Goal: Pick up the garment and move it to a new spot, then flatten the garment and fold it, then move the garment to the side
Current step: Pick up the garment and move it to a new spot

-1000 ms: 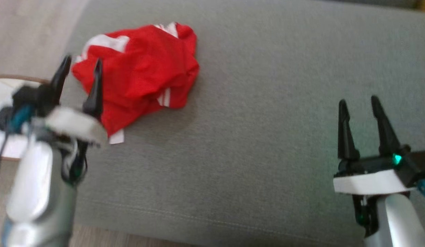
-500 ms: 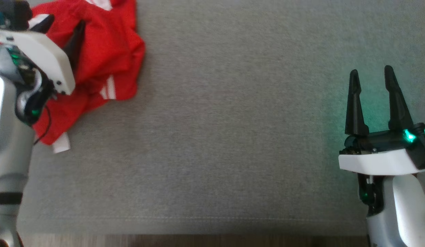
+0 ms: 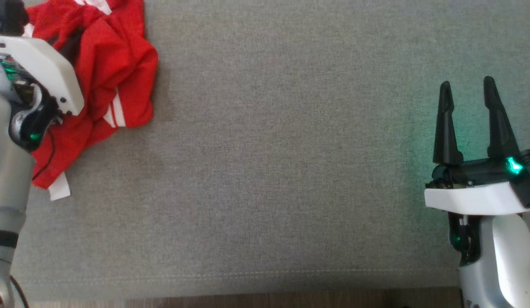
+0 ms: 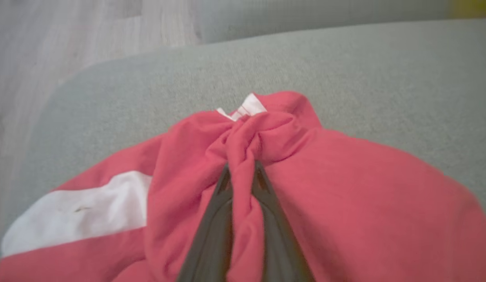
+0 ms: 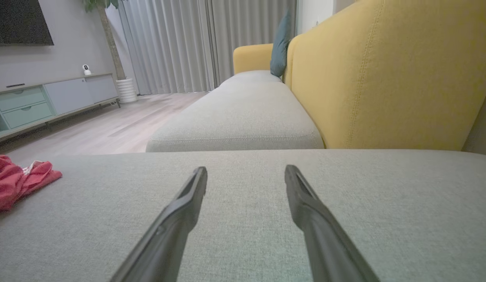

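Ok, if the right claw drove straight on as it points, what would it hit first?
Nothing close: the right claw points low along the grey seat. Beyond its edge lies the next cushion, likely first contact, though depth is unclear.

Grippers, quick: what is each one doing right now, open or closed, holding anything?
Left gripper: closed on a fold of the red garment.
Right gripper: open, holding nothing.

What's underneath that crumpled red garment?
The red garment lies on the grey cushion, and the left pincer pinches one of its folds. Anything beneath the bunched cloth is covered and cannot be seen.
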Robot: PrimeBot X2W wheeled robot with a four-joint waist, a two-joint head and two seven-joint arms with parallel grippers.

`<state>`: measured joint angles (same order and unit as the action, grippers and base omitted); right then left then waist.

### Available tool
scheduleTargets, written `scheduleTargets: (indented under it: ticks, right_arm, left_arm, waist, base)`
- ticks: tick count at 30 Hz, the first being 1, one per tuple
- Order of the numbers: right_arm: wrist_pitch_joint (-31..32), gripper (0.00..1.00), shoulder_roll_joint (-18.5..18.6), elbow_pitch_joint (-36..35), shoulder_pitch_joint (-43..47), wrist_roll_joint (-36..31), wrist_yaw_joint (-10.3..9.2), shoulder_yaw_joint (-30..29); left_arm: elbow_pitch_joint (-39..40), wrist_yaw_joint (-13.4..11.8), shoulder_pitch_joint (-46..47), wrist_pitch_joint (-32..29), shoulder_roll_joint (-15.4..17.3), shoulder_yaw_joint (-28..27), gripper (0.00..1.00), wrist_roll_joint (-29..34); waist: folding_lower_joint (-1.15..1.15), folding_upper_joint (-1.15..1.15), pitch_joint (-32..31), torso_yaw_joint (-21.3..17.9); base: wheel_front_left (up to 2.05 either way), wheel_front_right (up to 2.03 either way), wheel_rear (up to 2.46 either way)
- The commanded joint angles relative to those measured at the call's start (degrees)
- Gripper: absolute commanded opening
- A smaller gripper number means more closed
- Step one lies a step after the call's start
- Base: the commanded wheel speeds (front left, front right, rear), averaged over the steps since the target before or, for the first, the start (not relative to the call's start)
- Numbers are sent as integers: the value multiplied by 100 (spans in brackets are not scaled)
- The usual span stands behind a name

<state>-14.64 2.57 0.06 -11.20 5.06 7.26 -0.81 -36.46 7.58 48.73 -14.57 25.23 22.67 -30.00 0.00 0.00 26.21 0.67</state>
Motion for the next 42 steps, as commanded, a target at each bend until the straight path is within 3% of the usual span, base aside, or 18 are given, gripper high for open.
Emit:
scheduleTargets:
  ticks: [1, 8, 15, 25, 34, 42]
  right_arm:
    - [-36, 100, 31, -162, -32, 66, 23, 111]
    - [-36, 100, 31, -78, 60, 131, 23, 139]
    - [-36, 100, 31, 49, 209, 222, 23, 185]
    - [-36, 100, 31, 152, 379, 346, 23, 265]
    - [-36, 100, 31, 40, 255, 293, 23, 287]
    - [-36, 100, 31, -83, 87, 402, 23, 299]
  left_arm:
    - [137, -50, 259, 340, 314, -304, 0, -11]
    - [367, -172, 267, 1189, 198, -472, 0, -15]
    - [970, -506, 104, 1888, 119, -662, 0, 24]
    - [2252, -794, -385, 1971, -135, -556, 0, -25]
    - [3185, -941, -466, 1481, -736, 80, 0, -3]
    - [2947, -1069, -413, 1509, -1421, 552, 0, 30]
  waist:
    - [0, 0, -155, 47]
    - [0, 0, -583, 166]
    - [0, 0, -1126, 263]
    - [0, 0, -1742, 190]
    - [0, 0, -1734, -274]
    - [0, 0, -1419, -1058]
  base:
    - [0, 0, 0]
    - [0, 0, 0]
    - [0, 0, 0]
    - [0, 0, 0]
    - [0, 0, 0]
    - [0, 0, 0]
